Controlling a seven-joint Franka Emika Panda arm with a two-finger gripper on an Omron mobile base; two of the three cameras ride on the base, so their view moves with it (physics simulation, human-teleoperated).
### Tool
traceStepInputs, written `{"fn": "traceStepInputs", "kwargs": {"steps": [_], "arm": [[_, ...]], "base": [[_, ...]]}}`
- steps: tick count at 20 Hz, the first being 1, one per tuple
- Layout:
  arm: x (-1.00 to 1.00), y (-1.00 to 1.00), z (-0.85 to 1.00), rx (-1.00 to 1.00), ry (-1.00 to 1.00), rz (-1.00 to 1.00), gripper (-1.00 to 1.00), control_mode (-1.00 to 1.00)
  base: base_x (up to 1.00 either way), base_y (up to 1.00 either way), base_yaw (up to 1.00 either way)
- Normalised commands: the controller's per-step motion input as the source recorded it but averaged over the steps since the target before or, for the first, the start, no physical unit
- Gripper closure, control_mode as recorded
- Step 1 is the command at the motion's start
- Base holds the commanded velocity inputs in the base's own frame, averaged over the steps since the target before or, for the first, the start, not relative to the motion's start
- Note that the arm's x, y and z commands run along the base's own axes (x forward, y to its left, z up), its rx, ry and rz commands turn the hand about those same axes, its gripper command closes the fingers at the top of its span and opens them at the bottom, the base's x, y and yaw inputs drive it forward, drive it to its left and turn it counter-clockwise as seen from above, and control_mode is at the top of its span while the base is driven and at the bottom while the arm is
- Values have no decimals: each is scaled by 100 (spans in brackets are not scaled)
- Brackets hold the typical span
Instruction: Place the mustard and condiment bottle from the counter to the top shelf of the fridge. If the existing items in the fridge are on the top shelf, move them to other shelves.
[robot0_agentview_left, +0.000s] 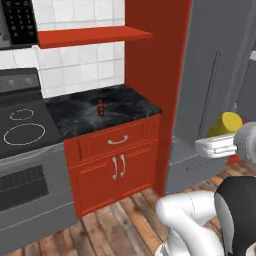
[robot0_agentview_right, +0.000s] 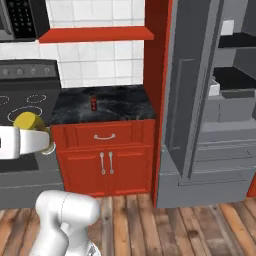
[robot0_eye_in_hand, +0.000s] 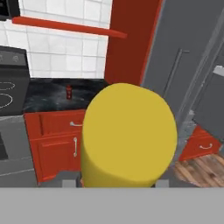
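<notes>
The mustard (robot0_eye_in_hand: 129, 135) fills the middle of your hand view: a smooth, matte yellow cylinder seen end-on, its flat round end facing the camera. In the left base view you see its yellow body (robot0_agentview_left: 225, 124) just beyond the white hand, held in the air in front of the fridge (robot0_agentview_left: 210, 75), off the tabletop. In the right base view it shows as a yellow rounded shape (robot0_agentview_right: 30, 122) behind the white hand at the left edge. The bottle hides the fingers, so you cannot tell from their tips how they stand, but the bottle hangs at the hand with nothing under it, so they are pinching it.

Going left to right in the left base view: a dark stovetop (robot0_agentview_left: 22, 127) with two white rings, then the tabletop (robot0_agentview_left: 125, 102), a glossy black slab with white veins on red cabinets (robot0_agentview_left: 115, 165) with three silver handles. One condiment bottle (robot0_agentview_left: 101, 107) stands upright on it, small, dark red, thin-necked, near the middle of the slab. Above is one red wall shelf (robot0_agentview_left: 90, 35) against white square tiles. Right of the red side panel stands the grey fridge, its door with a long bar handle (robot0_agentview_left: 210, 90) swung open. In the right base view you see its black shelves (robot0_agentview_right: 235, 77).
</notes>
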Motion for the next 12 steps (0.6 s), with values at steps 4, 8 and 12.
{"fn": "traceStepInputs", "kwargs": {"steps": [4,8,12], "arm": [[0,0,0,0,0,0,100,100],[0,0,0,0,0,0,100,100],[0,0,0,0,0,0,100,100]], "base": [[-20,-95,-57],[8,-100,-53],[72,-100,-37]]}}
